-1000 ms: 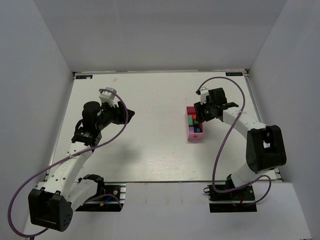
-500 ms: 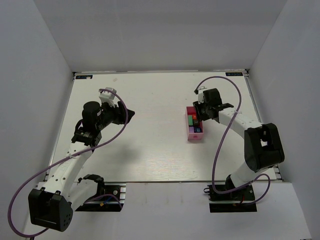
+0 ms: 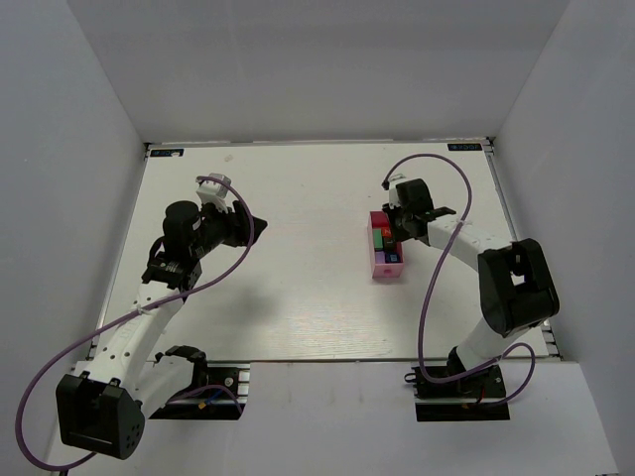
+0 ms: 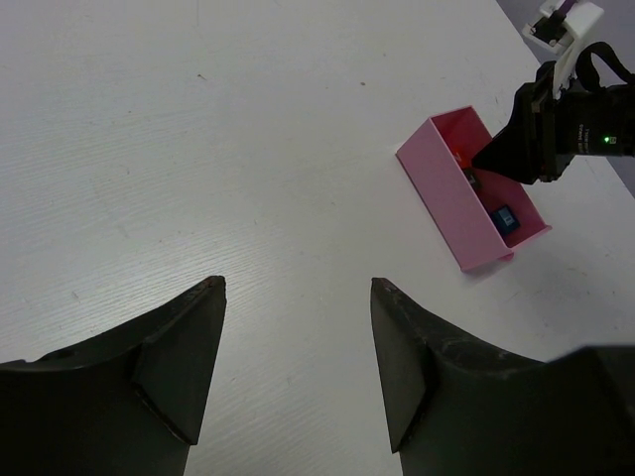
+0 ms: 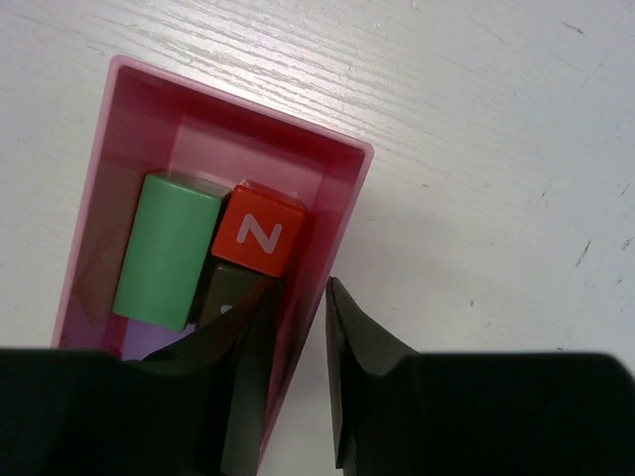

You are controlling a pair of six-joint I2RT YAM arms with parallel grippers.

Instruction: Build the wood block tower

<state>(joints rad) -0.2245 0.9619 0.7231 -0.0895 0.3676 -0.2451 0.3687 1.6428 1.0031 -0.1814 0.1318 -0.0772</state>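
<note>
Painted wooden blocks [image 5: 169, 283] lay unstacked inside a pink rectangular plastic box [image 5: 238, 104], just in front of the right gripper [image 5: 303, 288]. Its two black fingers [image 5: 352, 357] stood only a little apart, one inside the box and the other outside, with the box's side wall between them. I could not tell whether they already pinched this wall. Ahead of the inner finger sat a red cube with a white letter N [image 5: 258, 235], and a dark green block [image 5: 220, 290] touched that fingertip. Further to that finger's side lay a long light green block [image 5: 167, 238]. The left gripper [image 4: 298, 288] hung over the white wooden table [image 4: 198, 149] with its fingers [image 4: 179, 347] spread wide and nothing between them. The box lay well ahead of them, to their right.
</note>
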